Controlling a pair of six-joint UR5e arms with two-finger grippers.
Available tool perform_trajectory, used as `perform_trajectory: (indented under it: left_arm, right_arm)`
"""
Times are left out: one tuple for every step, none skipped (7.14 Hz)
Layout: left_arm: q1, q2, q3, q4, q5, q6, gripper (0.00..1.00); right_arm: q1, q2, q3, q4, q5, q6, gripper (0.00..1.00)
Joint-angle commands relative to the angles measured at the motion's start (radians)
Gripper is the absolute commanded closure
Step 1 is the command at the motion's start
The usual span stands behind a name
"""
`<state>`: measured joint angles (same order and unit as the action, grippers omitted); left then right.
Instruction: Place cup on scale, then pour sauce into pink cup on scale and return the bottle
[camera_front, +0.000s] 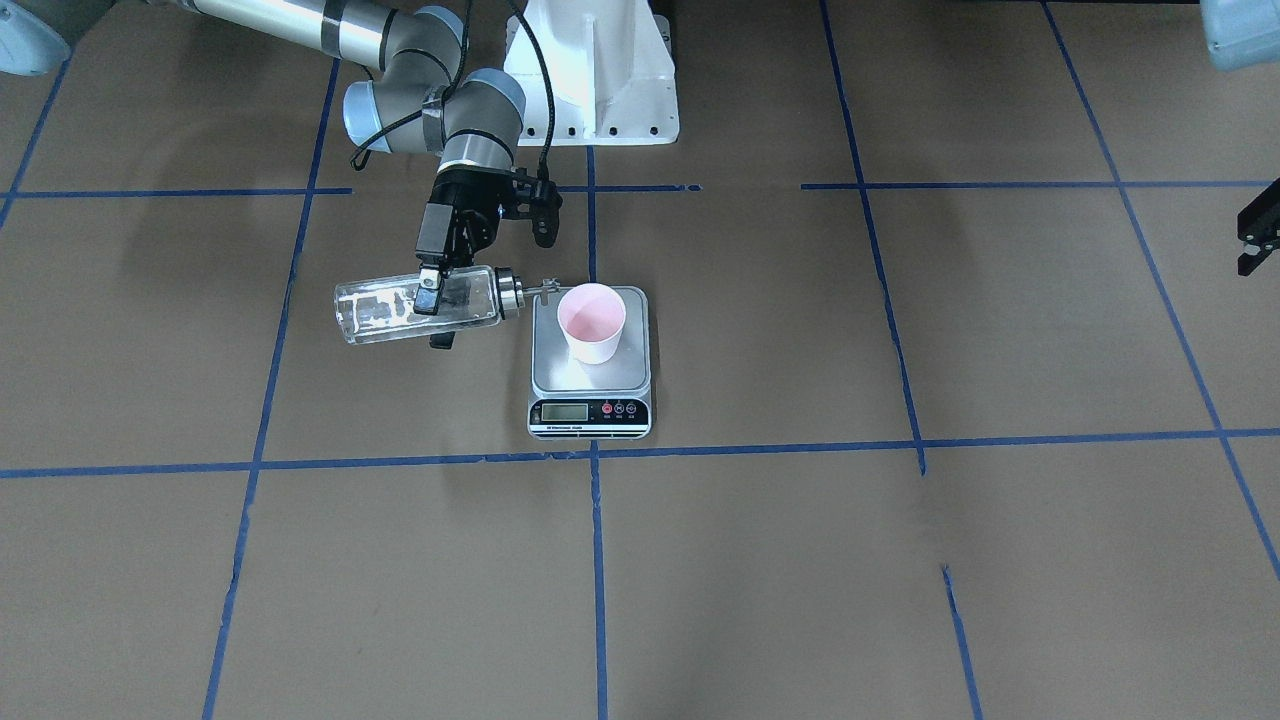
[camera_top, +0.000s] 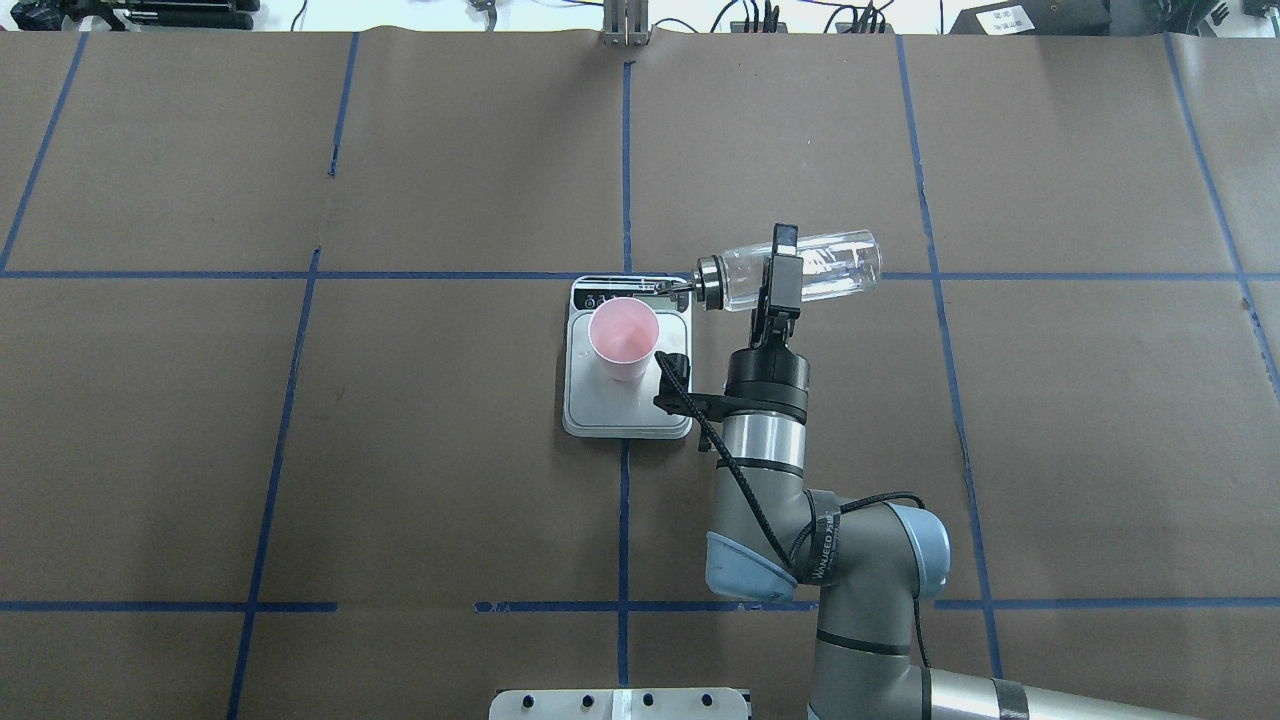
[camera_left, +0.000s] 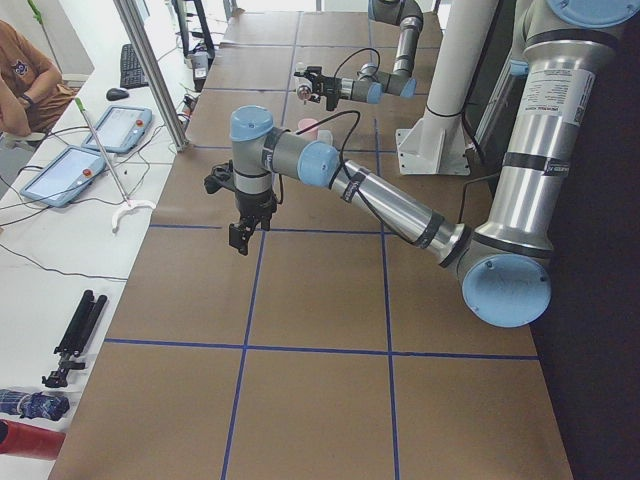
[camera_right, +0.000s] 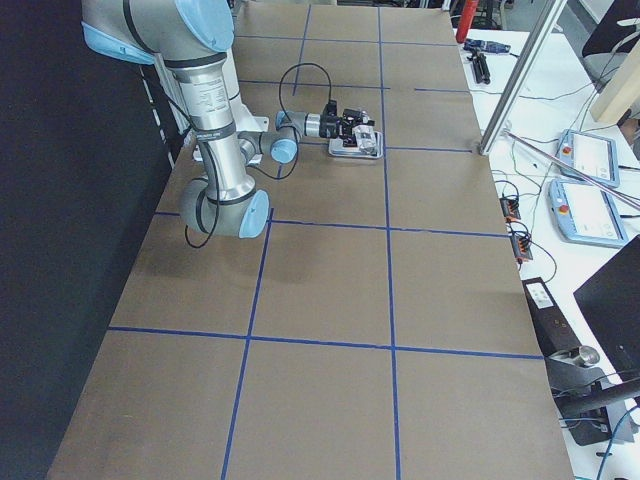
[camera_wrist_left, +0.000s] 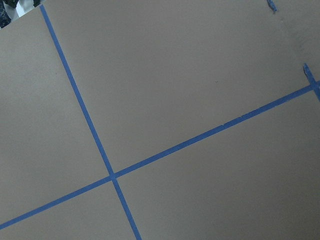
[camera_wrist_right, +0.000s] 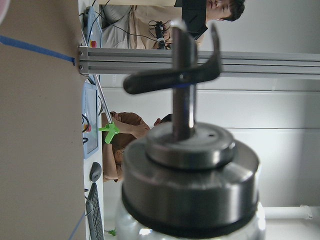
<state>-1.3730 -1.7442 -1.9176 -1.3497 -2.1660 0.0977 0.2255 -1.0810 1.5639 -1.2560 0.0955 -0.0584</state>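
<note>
The pink cup (camera_front: 591, 322) stands upright on the steel scale (camera_front: 590, 400), also seen in the overhead view as the cup (camera_top: 622, 338) on the scale (camera_top: 628, 415). My right gripper (camera_front: 432, 315) is shut on the clear glass bottle (camera_front: 385, 310) and holds it lying nearly level above the table. Its metal spout (camera_front: 540, 289) points at the cup and ends just beside the rim. The overhead view shows the same grip (camera_top: 782, 272) on the bottle (camera_top: 835, 262). No liquid stream is visible. My left gripper (camera_front: 1252, 240) hangs open and empty far off to the side.
The white robot base (camera_front: 595, 70) stands behind the scale. Blue tape lines cross the brown table. In the exterior left view a person (camera_left: 25, 85) sits beyond the table with tablets (camera_left: 118, 127) and an aluminium post (camera_left: 150, 70) nearby.
</note>
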Motion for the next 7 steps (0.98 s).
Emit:
perform_trajectory:
  left_arm:
    - [0.000, -0.001, 0.005, 0.000, 0.000, 0.004, 0.00]
    - [0.000, -0.001, 0.005, 0.000, 0.000, 0.004, 0.00]
    - [0.000, 0.000, 0.008, 0.000, 0.000, 0.004, 0.00]
    - [0.000, 0.000, 0.008, 0.000, 0.000, 0.004, 0.00]
    - [0.000, -0.001, 0.009, 0.000, 0.000, 0.004, 0.00]
    - [-0.003, 0.002, 0.014, 0.000, -0.001, 0.004, 0.00]
    - [-0.003, 0.002, 0.046, -0.002, -0.003, 0.004, 0.00]
  right_arm:
    - [-0.008, 0.001, -0.008, -0.002, -0.032, -0.030, 1.00]
    - [-0.012, 0.004, -0.008, -0.002, -0.039, -0.035, 1.00]
    - [-0.012, 0.004, -0.008, -0.002, -0.040, -0.035, 1.00]
    - [-0.014, 0.004, -0.008, -0.002, -0.042, -0.035, 1.00]
    - [-0.012, 0.004, -0.008, -0.002, -0.042, -0.035, 1.00]
    - [-0.012, 0.004, -0.008, -0.002, -0.042, -0.035, 1.00]
    - [-0.012, 0.004, -0.008, 0.000, -0.042, -0.035, 1.00]
